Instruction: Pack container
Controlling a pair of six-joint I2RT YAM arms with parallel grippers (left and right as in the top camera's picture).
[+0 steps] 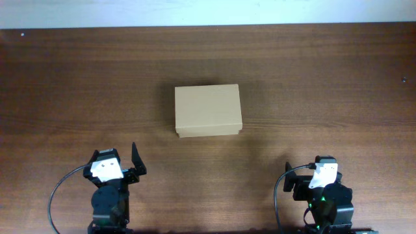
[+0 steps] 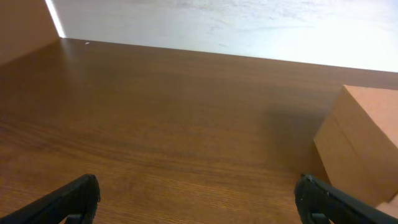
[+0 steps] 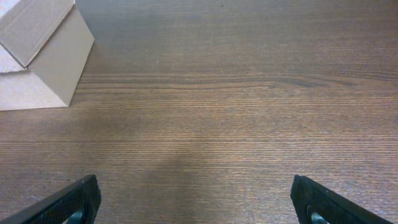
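The brown wooden table (image 1: 65, 84) fills the overhead view, the only one that shows the whole box (image 1: 208, 110). It sits near the table's middle with its lid shut. Each wrist camera catches just one corner of the box, cut off at the frame edge. The left gripper (image 2: 196, 193) and right gripper (image 3: 196, 190) have their fingers spread wide and hold nothing; only the tips are visible.

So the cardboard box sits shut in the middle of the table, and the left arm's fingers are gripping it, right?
Not quite. The box does sit shut in the middle of the table, but the left fingers are not gripping it. They stand open and empty, well apart from it near the front edge. The overhead view shows the gap.
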